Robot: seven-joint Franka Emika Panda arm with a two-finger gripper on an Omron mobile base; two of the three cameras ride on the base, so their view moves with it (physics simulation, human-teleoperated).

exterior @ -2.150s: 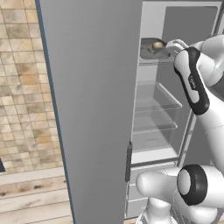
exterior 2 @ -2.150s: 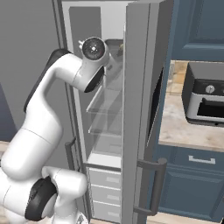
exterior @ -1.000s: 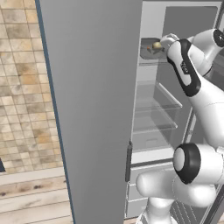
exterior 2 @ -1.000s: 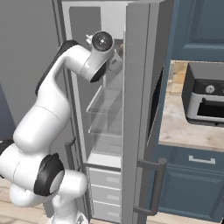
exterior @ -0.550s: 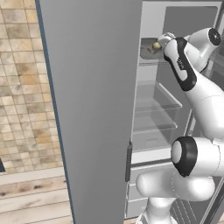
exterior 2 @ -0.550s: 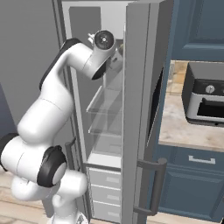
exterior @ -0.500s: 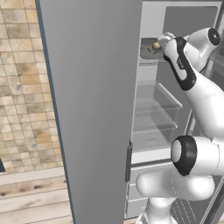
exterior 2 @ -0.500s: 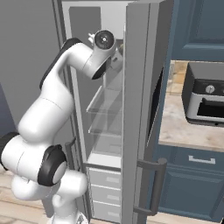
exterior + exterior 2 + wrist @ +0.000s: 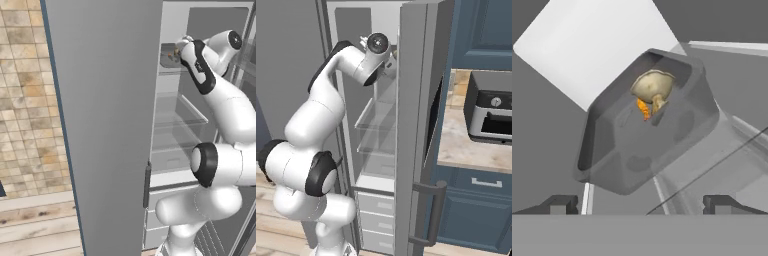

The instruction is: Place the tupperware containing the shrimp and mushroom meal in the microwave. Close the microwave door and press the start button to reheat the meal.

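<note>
I have the arm (image 9: 220, 100) raised into the open refrigerator (image 9: 175, 115), reaching toward its upper shelf. The hand (image 9: 639, 202) is released: in the hand view its two dark fingertips (image 9: 559, 204) stand wide apart at the bottom edge, with nothing between them.

The tupperware (image 9: 647, 120) sits just ahead of the hand, apart from both fingertips and tilted in that view. It is a see-through greyish tub with rounded corners. Inside it lies the shrimp and mushroom meal (image 9: 651, 92): a tan mushroom lump with a small orange shrimp against it, gathered toward the far end of the tub.

In the left base view the tupperware (image 9: 169, 55) rests on the top shelf (image 9: 172, 70) of the refrigerator, at the left of the hand's white wrist. The clear lower shelves (image 9: 180, 120) are bare.

In the right base view the refrigerator door (image 9: 416, 125) stands open between the arm (image 9: 331, 100) and the desk (image 9: 476, 150) to the right. A grey countertop oven (image 9: 491, 107) with knobs stands on that desk, below blue cabinets (image 9: 486, 35).
</note>
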